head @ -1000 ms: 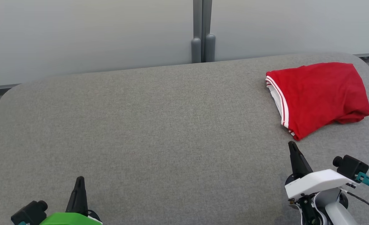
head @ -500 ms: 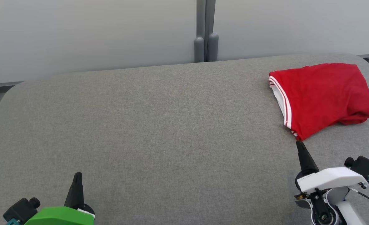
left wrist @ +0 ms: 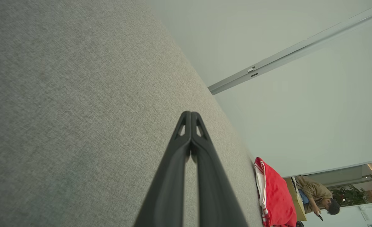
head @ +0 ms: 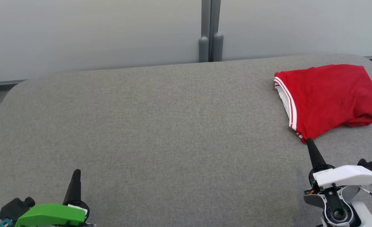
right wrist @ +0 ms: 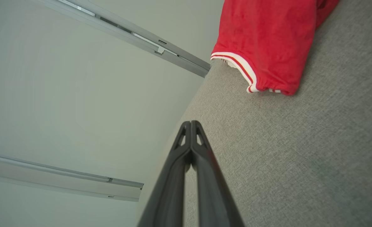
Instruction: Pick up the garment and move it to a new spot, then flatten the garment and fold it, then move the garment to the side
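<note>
A red garment (head: pixel 329 96) with white striped trim lies folded at the far right of the grey fabric surface (head: pixel 160 126). It also appears in the left wrist view (left wrist: pixel 275 195) and the right wrist view (right wrist: pixel 267 37). My right gripper (head: pixel 308 142) is shut and empty, its tip just below the garment's near corner; whether it touches the cloth I cannot tell. My left gripper (head: pixel 76 171) is shut and empty at the lower left, far from the garment. Each wrist view shows its own fingers pressed together (left wrist: pixel 190 115) (right wrist: pixel 190 123).
Pale wall panels with a grey vertical post (head: pixel 210 31) stand behind the surface. The surface's rounded edges fall away at the left and at the far right beside the garment. A seated person (left wrist: pixel 318 194) shows far off in the left wrist view.
The head camera has turned, shifting the whole picture a little rightward. Both grippers sit slightly higher in the picture, and the right one's tip is still near the garment's near corner.
</note>
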Motion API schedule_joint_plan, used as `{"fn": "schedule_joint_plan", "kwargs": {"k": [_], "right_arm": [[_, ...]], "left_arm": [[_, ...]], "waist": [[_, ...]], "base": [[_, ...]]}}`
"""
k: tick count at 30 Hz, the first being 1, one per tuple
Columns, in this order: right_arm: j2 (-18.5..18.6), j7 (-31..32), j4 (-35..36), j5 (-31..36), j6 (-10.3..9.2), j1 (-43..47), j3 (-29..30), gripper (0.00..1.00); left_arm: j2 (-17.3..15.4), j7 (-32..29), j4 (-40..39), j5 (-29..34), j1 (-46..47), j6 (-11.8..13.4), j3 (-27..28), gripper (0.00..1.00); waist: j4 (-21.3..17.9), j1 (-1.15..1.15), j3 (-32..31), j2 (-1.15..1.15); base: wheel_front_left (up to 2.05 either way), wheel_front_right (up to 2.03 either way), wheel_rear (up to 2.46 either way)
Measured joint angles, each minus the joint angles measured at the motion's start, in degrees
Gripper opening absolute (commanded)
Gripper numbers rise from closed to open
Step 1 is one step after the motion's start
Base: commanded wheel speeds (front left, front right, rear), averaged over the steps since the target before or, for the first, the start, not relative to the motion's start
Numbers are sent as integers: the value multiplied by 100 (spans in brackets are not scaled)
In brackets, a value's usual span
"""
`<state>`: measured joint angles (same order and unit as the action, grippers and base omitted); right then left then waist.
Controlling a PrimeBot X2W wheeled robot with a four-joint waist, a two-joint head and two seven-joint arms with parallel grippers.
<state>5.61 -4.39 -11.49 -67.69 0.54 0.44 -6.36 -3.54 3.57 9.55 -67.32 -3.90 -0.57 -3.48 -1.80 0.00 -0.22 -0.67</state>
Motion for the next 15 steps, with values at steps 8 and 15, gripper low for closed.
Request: {"fn": "schedule_joint_plan", "kwargs": {"k": [8, 15], "right_arm": [[0, 151, -46, -608, 108, -31, 190, 0], [-2, 260, -96, -1103, 212, -127, 349, 0]], "left_arm": [[-44, -111, 108, -559, 109, -111, 91, 0], [-64, -247, 182, -1101, 230, -233, 152, 0]], "waist": [[39, 0, 9, 0], [72, 0, 17, 0]], "base": [[0, 0, 0], [0, 0, 0]]}}
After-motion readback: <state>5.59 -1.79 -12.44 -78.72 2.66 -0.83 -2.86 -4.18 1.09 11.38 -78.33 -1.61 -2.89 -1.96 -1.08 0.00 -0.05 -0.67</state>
